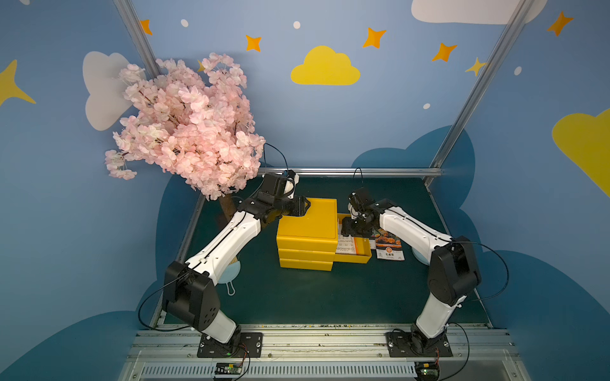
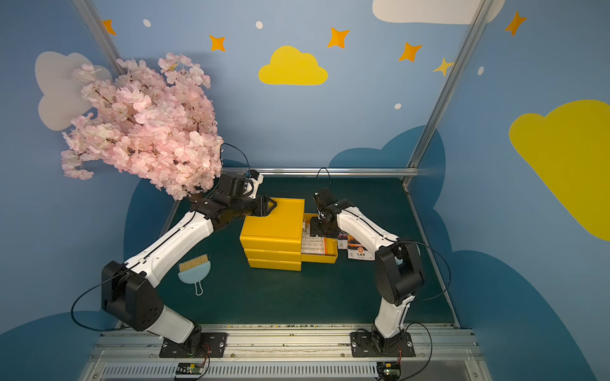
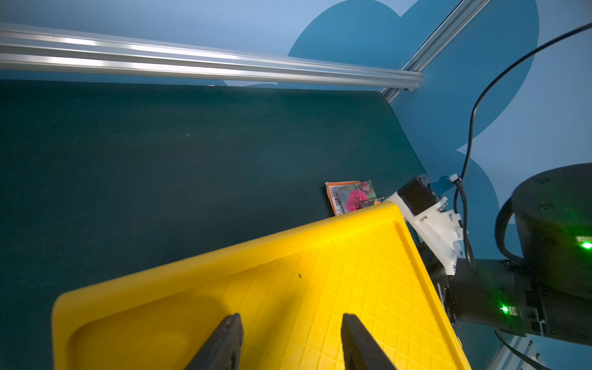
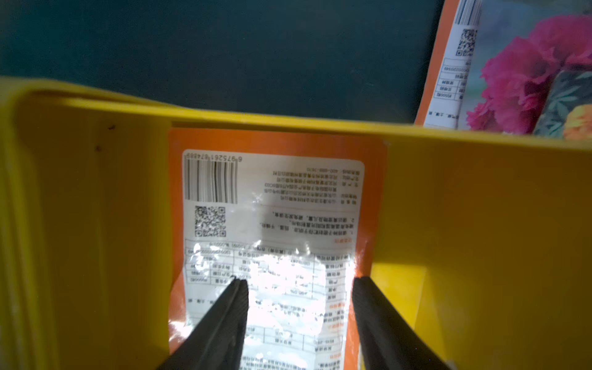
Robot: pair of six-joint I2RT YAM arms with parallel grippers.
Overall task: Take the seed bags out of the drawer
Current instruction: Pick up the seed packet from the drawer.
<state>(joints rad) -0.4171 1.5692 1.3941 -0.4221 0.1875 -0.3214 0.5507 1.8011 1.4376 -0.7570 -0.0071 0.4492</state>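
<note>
Here, the drawer juts from the cabinet's middle tier w/ one seed bag inside, back up: white barcode label, orange border. The right gripper hangs over it, jaws apart, empty. The left gripper, likewise parted & empty, sits over the cabinet top. A top view shows the orange-flower bag past the drawer, away from the cabinet. Wrist cams show the magenta-flower bag beneath its corner.

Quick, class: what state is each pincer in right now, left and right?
Left pincer: open, empty, over the yellow cabinet's top.
Right pincer: open, empty, above the seed bag in the drawer.
</note>
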